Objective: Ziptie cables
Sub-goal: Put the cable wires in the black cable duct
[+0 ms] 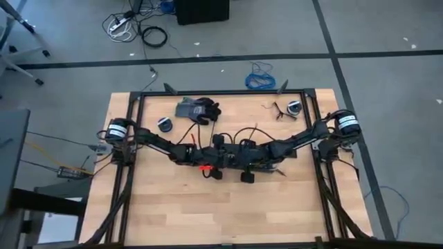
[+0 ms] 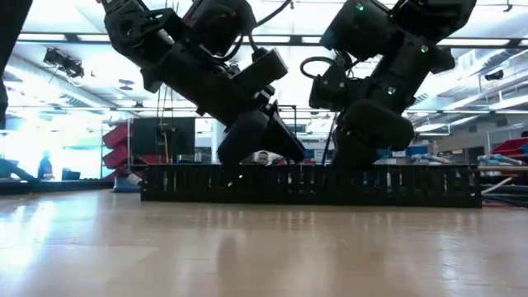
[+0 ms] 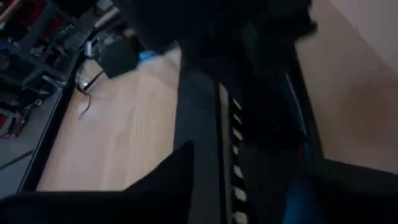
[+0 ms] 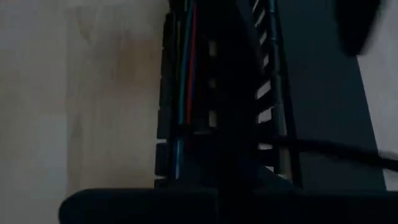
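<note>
From above, both arms reach inward and meet at the middle of the wooden desk [image 1: 173, 214]. The left tool [image 1: 216, 164] and the right tool [image 1: 243, 166] sit close together over a dark slotted strip, with a small red spot just beside the left one. Whether either tool is clenched or released cannot be told here. A dark glove [image 1: 199, 109] lies near the far edge, a small round roll [image 1: 165, 124] beside it, and another roll [image 1: 293, 107] toward the far right corner. A blue coiled cable [image 1: 259, 77] lies on the floor beyond the desk.

At desk height, the two arms come down from above behind a long black slotted strip [image 2: 313, 186] lying across the desk; the tool tips are hidden.

The left wrist view is mostly dark: the slotted strip [image 3: 233, 143] runs past, close to the camera, over pale wood.

In the right wrist view, the cables [image 4: 185, 68], thin red, green and blue-grey wires, lie along the slotted strip's channel.
</note>
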{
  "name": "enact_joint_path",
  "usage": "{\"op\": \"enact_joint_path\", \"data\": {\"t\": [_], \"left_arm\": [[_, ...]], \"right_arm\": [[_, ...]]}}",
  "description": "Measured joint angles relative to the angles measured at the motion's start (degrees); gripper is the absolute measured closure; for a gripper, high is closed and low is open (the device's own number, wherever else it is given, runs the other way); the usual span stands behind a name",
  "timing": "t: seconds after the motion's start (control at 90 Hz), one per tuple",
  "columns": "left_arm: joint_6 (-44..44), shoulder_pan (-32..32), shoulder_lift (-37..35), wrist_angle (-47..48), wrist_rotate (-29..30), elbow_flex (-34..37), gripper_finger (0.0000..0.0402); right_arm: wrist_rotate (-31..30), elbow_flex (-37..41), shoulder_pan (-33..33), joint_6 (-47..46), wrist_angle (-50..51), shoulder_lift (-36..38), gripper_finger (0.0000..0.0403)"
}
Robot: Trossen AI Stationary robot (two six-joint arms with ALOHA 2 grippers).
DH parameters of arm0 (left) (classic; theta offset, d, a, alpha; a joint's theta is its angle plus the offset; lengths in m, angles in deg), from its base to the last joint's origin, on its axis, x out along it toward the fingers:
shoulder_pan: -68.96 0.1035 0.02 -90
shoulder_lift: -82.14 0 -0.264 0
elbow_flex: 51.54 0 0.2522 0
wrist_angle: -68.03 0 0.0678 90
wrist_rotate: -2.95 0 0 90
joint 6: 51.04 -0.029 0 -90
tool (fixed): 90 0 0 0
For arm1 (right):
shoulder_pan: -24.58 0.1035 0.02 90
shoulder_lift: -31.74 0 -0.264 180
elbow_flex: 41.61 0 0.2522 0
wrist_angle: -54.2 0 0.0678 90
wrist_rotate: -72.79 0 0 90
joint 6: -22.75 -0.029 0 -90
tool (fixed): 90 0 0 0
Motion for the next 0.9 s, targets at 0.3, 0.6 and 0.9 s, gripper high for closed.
{"op": "enact_joint_path", "data": {"t": [0.3,0.6,0.9], "left_arm": [[7.36,5.19,0.02,-2.36,-10.62,0.02,0.0244],[13.92,7.83,0.07,-2.73,-21.24,0.04,0.0244],[16.78,9.46,0.08,-3.83,-23.5,0.11,0.0244]], "right_arm": [[1.12,0.0,0.52,0.45,-0.43,0.0,0.0403],[1.22,0.0,0.87,0.9,-0.55,0.0,0.0403],[1.24,0.0,0.9,0.94,-1.38,0.0,0.0403]]}}
